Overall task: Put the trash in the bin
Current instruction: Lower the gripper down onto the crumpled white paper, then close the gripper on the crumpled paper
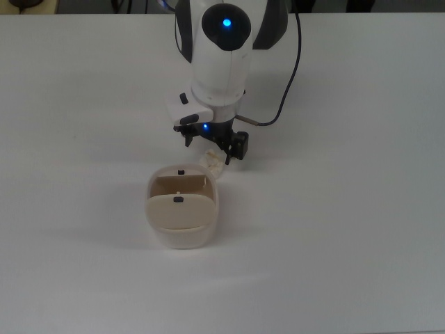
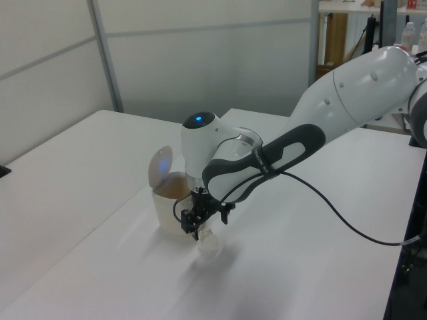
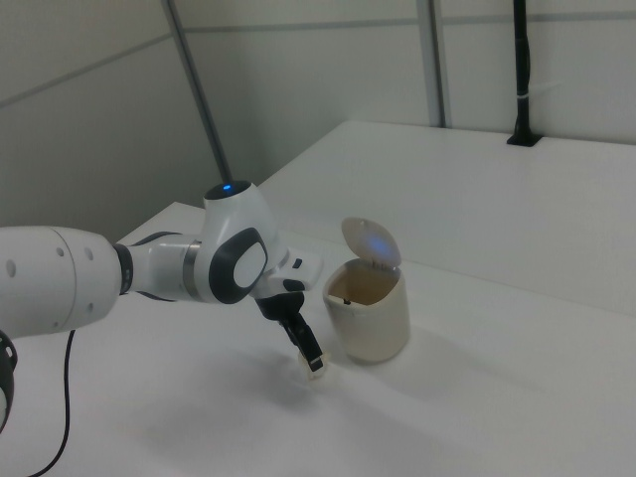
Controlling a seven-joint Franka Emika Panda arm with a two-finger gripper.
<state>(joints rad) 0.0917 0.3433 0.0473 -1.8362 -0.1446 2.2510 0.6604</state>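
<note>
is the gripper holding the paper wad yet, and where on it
Nothing is held yet. The gripper is open, jaws straddling the trash, which lies on the table beside the bin.

You are looking at a wide white bench [image 2: 80,173] under soft, even light. Behind its far edge in the left view, pale grey wall panels [image 2: 200,53] meet at a metal post [image 2: 105,57]. In the right view, similar panels [image 3: 89,119] back the bench, and a black pole [image 3: 521,70] stands at its far edge.

One camera hangs overhead, looking straight down at the tabletop [image 1: 361,209]. Two others stand off at opposite sides, angled downward. All three share the bin [image 1: 181,209] and arm [image 2: 280,147].
</note>
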